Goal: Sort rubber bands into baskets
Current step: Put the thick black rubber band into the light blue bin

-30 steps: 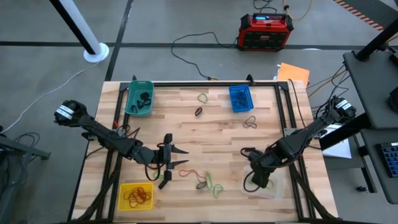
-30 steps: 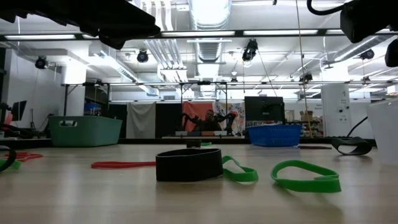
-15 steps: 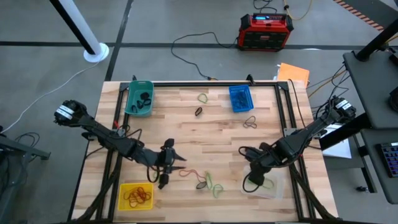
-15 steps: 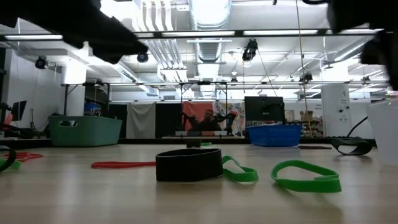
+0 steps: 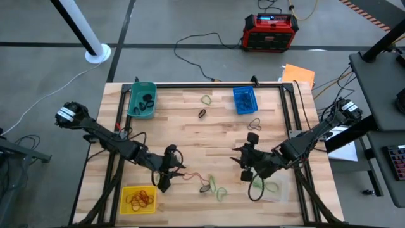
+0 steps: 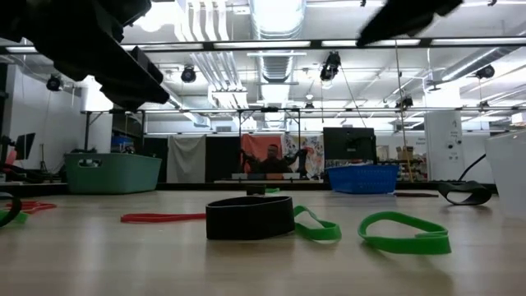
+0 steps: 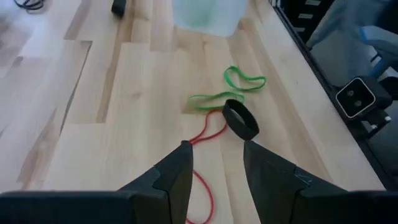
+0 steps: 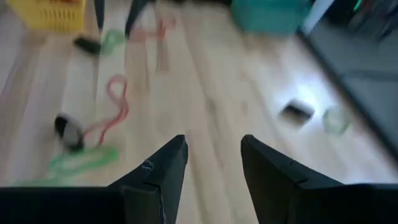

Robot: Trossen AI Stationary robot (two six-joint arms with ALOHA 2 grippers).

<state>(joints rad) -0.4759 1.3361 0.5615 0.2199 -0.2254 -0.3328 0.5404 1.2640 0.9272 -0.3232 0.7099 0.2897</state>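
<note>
Left gripper [image 5: 175, 170] hovering over tabletop [image 5: 215, 126], fingers parted, holding nothing.
Right gripper [image 5: 243, 158] is hanging parted and empty near the green rubber bands [image 5: 217, 189].

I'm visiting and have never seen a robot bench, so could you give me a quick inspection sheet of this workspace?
Surface: wooden table, bare between items.
Job's things: teal basket, blue basket, yellow basket, clear basket; loose rubber bands.
Clutter: orange paper sheet at the table's corner.
Grippers: left gripper open beside a red band; right gripper open, empty.
Cables: black cable across the floor.
Surroundings: red-and-black box; a person beyond the table.
</note>
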